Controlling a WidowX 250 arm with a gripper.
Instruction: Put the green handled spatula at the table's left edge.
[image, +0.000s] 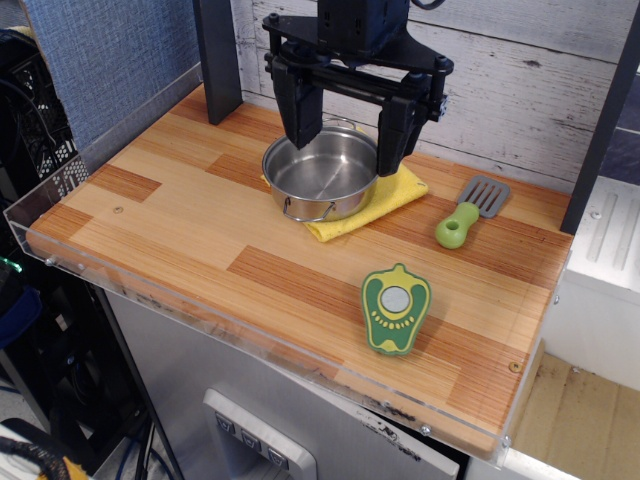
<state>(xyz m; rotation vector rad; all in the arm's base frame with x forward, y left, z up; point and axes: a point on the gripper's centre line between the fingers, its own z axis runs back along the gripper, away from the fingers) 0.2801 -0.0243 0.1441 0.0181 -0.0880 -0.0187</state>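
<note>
The green handled spatula (468, 211) lies flat near the table's right back part, grey slotted blade pointing away, lime-green handle toward the front. The gripper (347, 140) hangs above the steel pot, well left of the spatula, with its two black fingers (298, 112) spread wide apart and nothing between them. The butcher-block table (180, 215) has a clear acrylic rim along its left and front edges.
A steel pot (322, 175) with wire handles sits on a yellow cloth (385, 200) at the back middle. A flat green-and-yellow bell-pepper toy (396, 309) lies front right. A dark post (218, 60) stands at the back left.
</note>
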